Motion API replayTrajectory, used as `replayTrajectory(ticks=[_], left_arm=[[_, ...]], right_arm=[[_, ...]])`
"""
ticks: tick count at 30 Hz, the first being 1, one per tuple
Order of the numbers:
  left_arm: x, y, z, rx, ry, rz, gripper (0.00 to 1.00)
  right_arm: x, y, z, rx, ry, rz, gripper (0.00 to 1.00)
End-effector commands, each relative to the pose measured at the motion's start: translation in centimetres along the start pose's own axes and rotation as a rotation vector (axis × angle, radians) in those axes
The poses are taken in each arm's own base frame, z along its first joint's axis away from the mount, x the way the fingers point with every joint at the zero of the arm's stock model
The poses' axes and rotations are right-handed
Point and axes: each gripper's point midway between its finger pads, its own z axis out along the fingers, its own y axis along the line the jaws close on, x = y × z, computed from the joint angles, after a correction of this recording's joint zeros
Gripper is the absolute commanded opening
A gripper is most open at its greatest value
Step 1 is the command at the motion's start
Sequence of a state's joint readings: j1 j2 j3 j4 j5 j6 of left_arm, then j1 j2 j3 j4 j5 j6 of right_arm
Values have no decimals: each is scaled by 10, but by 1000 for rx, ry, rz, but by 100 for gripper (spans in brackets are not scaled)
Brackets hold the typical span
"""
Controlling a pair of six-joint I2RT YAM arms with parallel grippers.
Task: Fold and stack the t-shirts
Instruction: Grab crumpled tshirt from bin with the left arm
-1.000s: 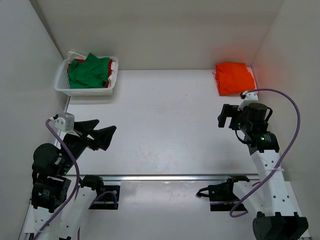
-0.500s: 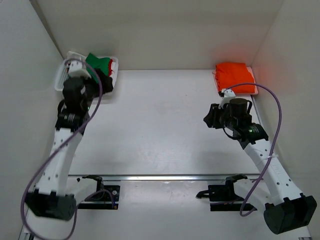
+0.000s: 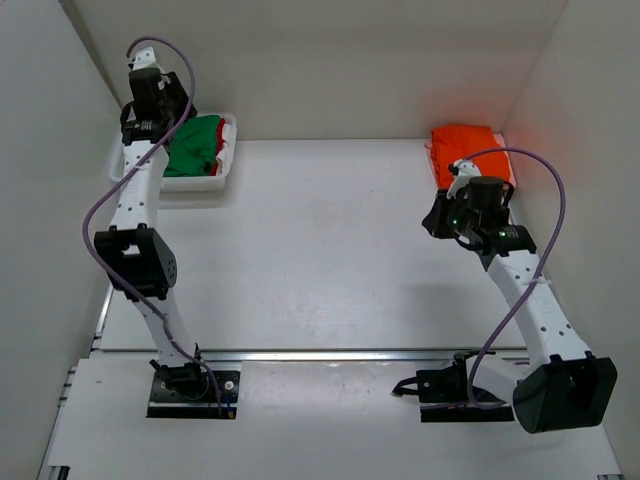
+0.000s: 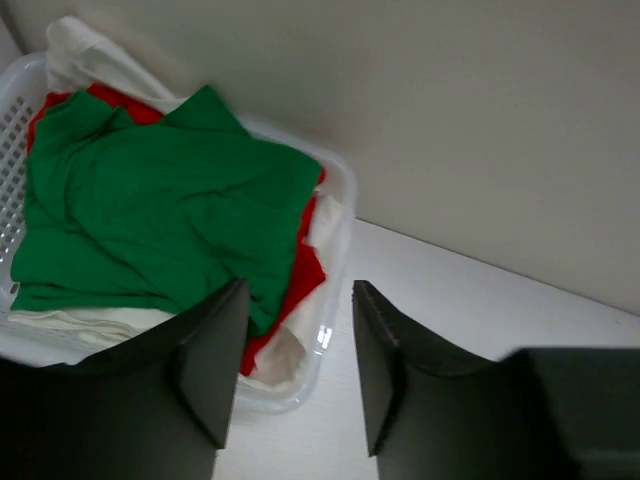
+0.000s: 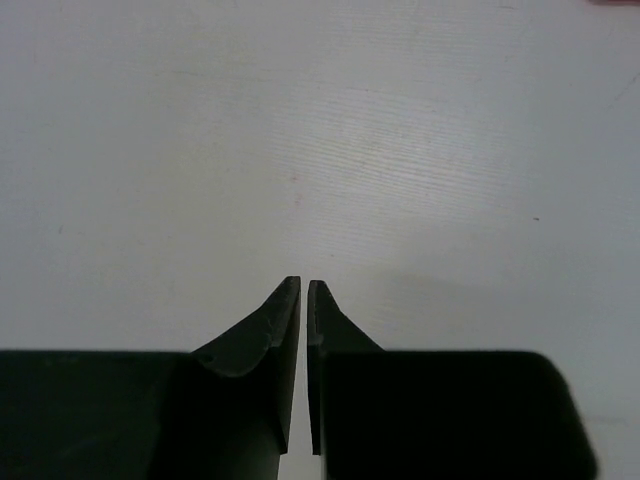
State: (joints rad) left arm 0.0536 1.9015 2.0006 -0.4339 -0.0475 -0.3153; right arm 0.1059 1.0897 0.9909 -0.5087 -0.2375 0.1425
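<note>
1. My left fingers [image 4: 222,350] stood apart and empty beside the basket [image 4: 335,330]. The green t-shirt [image 4: 150,210] lay crumpled up-left of them, over the red t-shirt [image 4: 308,262].
2. My right fingers [image 5: 290,315], nearly closed and empty, faced bare table [image 5: 450,150]. The orange t-shirt [image 3: 468,155] sat upper right.

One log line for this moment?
left fingers open above basket | green shirt on top | right fingers shut, empty | orange shirt far right
</note>
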Motion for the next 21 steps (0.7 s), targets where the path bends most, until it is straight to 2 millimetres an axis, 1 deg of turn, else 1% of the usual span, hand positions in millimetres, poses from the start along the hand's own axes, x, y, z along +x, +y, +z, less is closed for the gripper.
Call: replayTrajectory(ticks=[1,3,4,5,6,7,8,9,10,11,12,13,14,15,16,17,19,20,21], left_arm=[[1,19,19,-67,5,32,54],[21,31,44,-110,26,51,66],[27,37,58,-107,26,51,65],[32,38,64,-105,34,46,65],[39,45,76,-105,42,39,67],[48,44,88,-99,49,13,68],[51,40,94,-81,55,1,72],[64,41,106,-70,70,-16,77],[73,44,117,-78,74,-28,78],[73,42,122,-78,66,-33,78],[82,53,133,-100,71,-35,78],[90,52,143,-101,74,-34,80],[97,50,152,-98,78,-32,80],[100,50,157,-93,81,-38,80],[103,51,165,-85,79,-54,80],[113,54,170,-90,95,-71,81],[120,57,175,-85,106,-94,80],[115,52,175,-70,95,-95,78],[117,55,177,-65,100,-97,63]], right_arm=[[-38,9,4,-21,-86,-55,6],[-45,11,9,-26,-93,-56,7],[-43,10,12,-27,-83,-51,9],[-45,12,13,-31,-86,-43,9],[-44,9,16,-20,-80,-39,10],[-42,8,19,-15,-69,-26,10],[-41,10,21,-28,-67,-23,11],[-37,7,25,-21,-58,-9,12],[-33,6,26,-23,-46,5,12],[-34,5,27,-26,-45,6,13],[-31,3,30,-28,-42,14,13],[-26,0,32,-19,-24,25,13],[-26,-2,33,-16,-22,27,14],[-25,-3,34,-12,-17,28,14],[-18,-4,38,-11,3,34,15],[-19,-8,38,0,1,48,15],[-21,-11,39,-1,-4,54,15],[-21,-11,41,1,-6,49,15],[-20,-13,41,5,-3,53,16]])
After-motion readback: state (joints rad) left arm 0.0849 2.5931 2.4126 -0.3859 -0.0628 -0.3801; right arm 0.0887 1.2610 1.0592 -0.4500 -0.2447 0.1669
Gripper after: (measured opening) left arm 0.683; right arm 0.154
